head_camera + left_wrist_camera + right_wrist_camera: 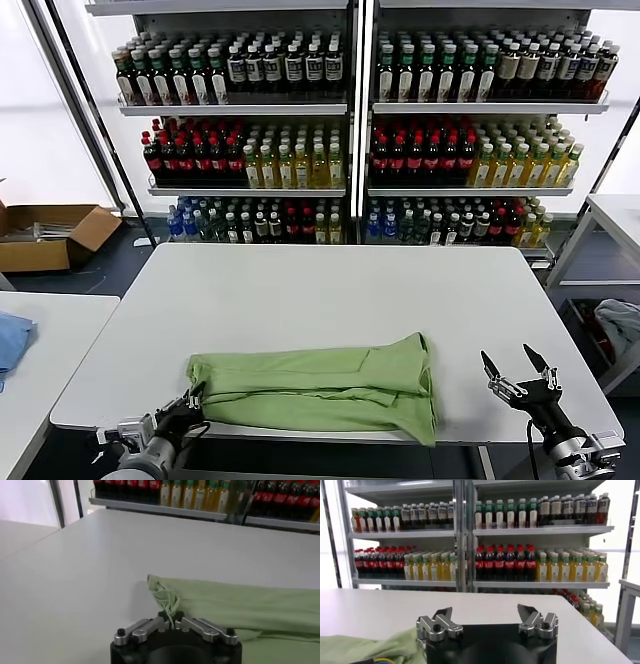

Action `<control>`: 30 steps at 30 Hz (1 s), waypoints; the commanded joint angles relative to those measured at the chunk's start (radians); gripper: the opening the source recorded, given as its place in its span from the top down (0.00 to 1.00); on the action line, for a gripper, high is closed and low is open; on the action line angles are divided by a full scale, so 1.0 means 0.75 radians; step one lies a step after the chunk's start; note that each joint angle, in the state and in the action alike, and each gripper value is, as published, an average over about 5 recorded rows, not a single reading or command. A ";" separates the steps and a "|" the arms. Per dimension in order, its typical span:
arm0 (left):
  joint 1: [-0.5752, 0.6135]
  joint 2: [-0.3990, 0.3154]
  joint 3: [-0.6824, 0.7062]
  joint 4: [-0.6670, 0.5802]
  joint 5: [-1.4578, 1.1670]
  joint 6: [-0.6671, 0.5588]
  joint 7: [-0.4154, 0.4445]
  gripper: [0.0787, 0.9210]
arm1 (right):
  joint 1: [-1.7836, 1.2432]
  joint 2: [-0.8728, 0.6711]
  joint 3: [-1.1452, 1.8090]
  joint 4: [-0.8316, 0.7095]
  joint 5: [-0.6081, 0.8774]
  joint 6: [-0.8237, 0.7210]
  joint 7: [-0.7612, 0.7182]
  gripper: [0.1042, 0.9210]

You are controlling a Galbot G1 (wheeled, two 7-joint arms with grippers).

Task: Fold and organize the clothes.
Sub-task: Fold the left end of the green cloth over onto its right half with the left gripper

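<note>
The light green shirt point(320, 383) lies folded in a long band along the front of the white table point(320, 290), its plain side up. My left gripper point(193, 400) is at the shirt's left end, shut on a bunched corner of the cloth point(167, 602); the pinch shows in the left wrist view point(171, 619). My right gripper point(518, 368) is open and empty, just right of the shirt's right end near the table's front right corner. In the right wrist view point(487, 614) its fingers stand wide apart, with the shirt's edge point(365, 647) beside it.
Shelves of drink bottles point(350, 140) stand behind the table. A second white table point(40, 350) with a light blue cloth point(12, 340) is at the left. A cardboard box point(50, 235) sits on the floor at the far left. Another table point(615, 215) stands at the right.
</note>
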 commanded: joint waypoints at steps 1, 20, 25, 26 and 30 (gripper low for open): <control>-0.105 0.167 -0.180 0.038 0.058 -0.085 0.071 0.97 | 0.004 0.004 -0.005 0.004 0.002 0.000 0.003 0.12; -0.193 0.530 -0.535 0.189 -0.015 -0.114 0.280 0.98 | 0.033 0.039 -0.091 0.048 -0.052 -0.022 0.016 0.12; -0.210 0.380 -0.317 -0.064 0.031 -0.037 0.231 0.98 | 0.017 0.049 -0.092 0.066 -0.068 -0.024 0.018 0.12; -0.214 0.356 -0.260 -0.101 0.038 -0.029 0.221 0.98 | 0.013 0.050 -0.089 0.069 -0.069 -0.024 0.018 0.12; -0.218 0.273 -0.045 -0.170 0.103 -0.027 0.199 0.98 | -0.004 0.056 -0.068 0.079 -0.069 -0.022 0.016 0.12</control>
